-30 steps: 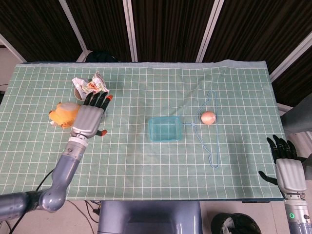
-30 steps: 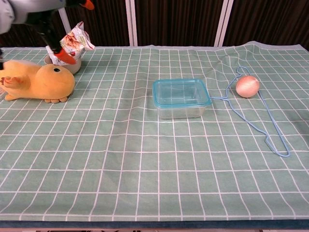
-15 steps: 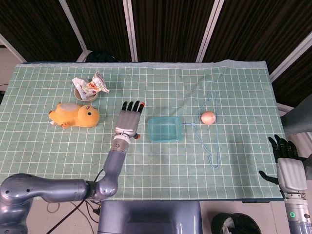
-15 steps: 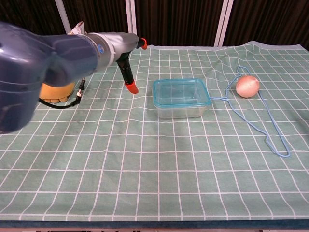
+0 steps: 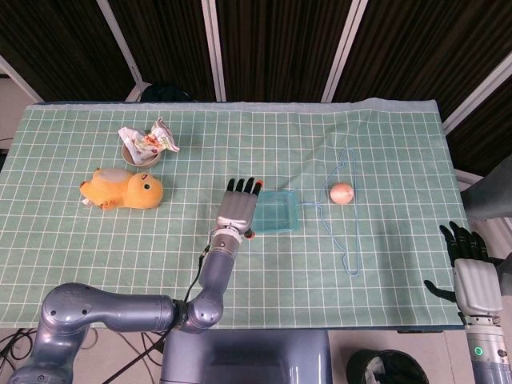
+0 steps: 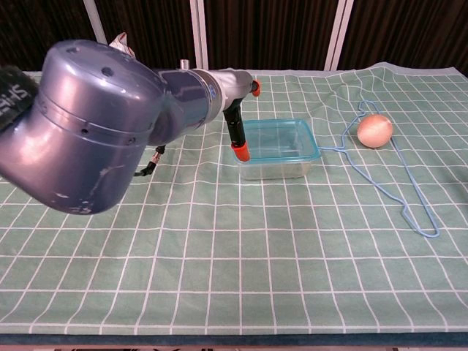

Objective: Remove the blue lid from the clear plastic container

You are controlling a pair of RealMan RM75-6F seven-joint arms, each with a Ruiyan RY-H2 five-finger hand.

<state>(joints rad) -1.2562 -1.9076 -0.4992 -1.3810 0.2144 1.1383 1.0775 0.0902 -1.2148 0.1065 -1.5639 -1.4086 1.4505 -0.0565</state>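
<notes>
I am reaching my left hand [image 5: 238,210] with fingers [image 5: 250,187] released, spread, over the blue lid's [image 5: 274,210] nine o'clock edge, lid sitting on the clear plastic container [image 6: 281,165].

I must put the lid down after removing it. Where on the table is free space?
The near strip of green cloth in front of the container is bare, as is the far middle. Crowded: the duck and bowl at left, the hanger and ball at right.
</notes>
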